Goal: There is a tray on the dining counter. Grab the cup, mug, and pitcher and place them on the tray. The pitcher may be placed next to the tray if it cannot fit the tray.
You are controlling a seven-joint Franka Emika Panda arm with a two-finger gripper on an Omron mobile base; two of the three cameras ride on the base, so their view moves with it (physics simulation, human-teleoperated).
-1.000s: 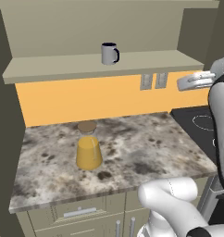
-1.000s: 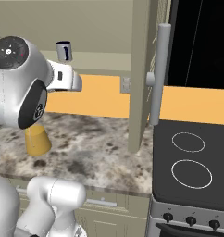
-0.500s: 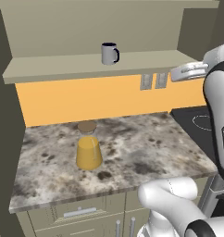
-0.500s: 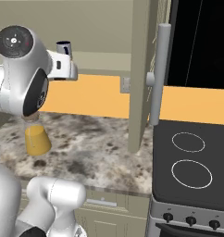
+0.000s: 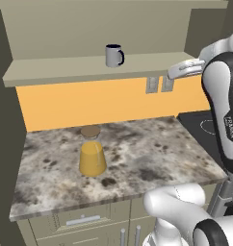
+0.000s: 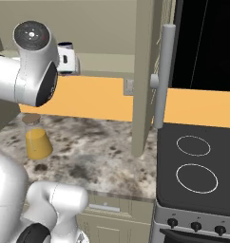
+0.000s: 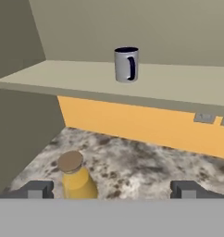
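Compared with a second ago, the white arm's upper links sit higher and further back in both base views: in the left base view the white hand section that reached out level with the wall outlets now points at the shelf edge, and in the right base view the round dark-capped joint has moved up and to the right at the top left. The counter, shelf and vessels keep their places.

The small light grey mug with dark interior and dark loop handle (image 5: 114,55) stands upright on the beige wall shelf (image 5: 60,73), its handle turned toward the stove side. In the right base view the mug (image 6: 66,59) is mostly covered by the arm's joint, with just its rim and part of its side visible. The clear conical carafe of orange-yellow liquid with a round brown cork-like lid (image 5: 92,153) stands upright on the short speckled marble counter over drawers (image 5: 152,158), well below and to the left of the mug.

The gripper (image 7: 111,190) hovers apart from both vessels; its two dark fingertips (image 7: 37,189) stand spread wide, nothing between them. Their lower parts are cut off at the bottom of the hand view. The black cooktop (image 6: 197,166) is cut by the frame edge.
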